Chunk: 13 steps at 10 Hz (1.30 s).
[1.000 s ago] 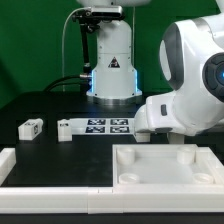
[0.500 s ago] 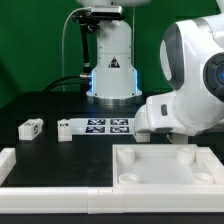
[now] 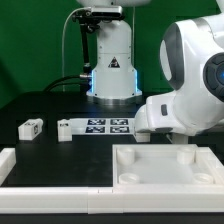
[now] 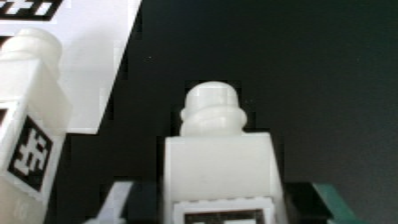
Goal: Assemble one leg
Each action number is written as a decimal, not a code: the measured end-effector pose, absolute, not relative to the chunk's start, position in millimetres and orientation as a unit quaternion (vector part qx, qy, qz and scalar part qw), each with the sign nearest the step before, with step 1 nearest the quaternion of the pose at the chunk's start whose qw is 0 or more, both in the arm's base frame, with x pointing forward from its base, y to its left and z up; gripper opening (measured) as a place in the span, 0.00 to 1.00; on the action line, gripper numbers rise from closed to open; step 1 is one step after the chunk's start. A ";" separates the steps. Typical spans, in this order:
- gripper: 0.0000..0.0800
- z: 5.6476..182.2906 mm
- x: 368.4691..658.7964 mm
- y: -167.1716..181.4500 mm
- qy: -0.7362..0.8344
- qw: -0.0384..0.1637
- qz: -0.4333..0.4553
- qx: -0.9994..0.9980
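- White plastic: the leg (image 4: 217,150) lies between the fingers (image 4: 326,203). Its stepped, rounded tip points away from them, and its tag (image 4: 222,214) faces the wrist camera.
- Finger state: one finger stands at each flank of the leg. The fingers have closed and stopped partway, most likely on the leg, so treat it as gripped.
- In the exterior view the arm (image 3: 190,80) hides most of the fingers and the leg. Do not rely on that view for alignment.
- A second leg (image 4: 32,110) shows just beside the fingers, outside one of them, against a white surface (image 4: 93,45). This is probably the main hazard, since a sideways move could knock it.
- Before travel, confirm that both pads seat squarely on opposite flat faces, with the leg centred between the fingers. An off-centre hold would likely let the leg twist.
- Move directly away from the second leg first, then traverse to the panel (image 3: 160,170).
- At the panel, bring the tip in line with the mounting point before you descend, as a tilted tip will probably bind. These views do not show which mounting point is meant.
- Apply light downward force only. Smooth plastic is likely to slip between the pads under torque.
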<state>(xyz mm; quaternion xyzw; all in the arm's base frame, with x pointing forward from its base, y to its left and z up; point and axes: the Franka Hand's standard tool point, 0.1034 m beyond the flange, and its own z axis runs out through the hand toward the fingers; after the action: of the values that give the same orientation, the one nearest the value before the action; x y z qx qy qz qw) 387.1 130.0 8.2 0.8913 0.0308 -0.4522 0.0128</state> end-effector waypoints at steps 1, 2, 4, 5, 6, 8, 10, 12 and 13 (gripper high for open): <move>0.36 22.9 387.5 127.3 0.034 0.014 -0.463 0.886; 0.36 40.6 391.4 126.4 0.034 0.016 -0.463 0.886; 0.36 66.2 400.5 122.9 0.031 0.018 -0.456 0.889; 0.36 78.6 407.7 121.9 0.031 0.017 -0.438 0.898; 0.36 84.1 405.7 121.2 0.031 0.017 -0.433 0.901; 0.36 73.5 425.3 127.2 0.030 0.007 -0.347 0.937; 0.36 77.0 425.0 127.0 0.029 0.000 -0.250 0.968; 0.36 78.2 424.9 126.9 0.030 -0.007 -0.173 0.985; 0.36 85.2 437.5 124.7 0.026 -0.012 -0.125 0.992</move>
<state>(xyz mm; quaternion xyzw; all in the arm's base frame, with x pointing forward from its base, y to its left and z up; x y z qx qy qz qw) 437.5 124.7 85.2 0.9917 0.0259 -0.1252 -0.0123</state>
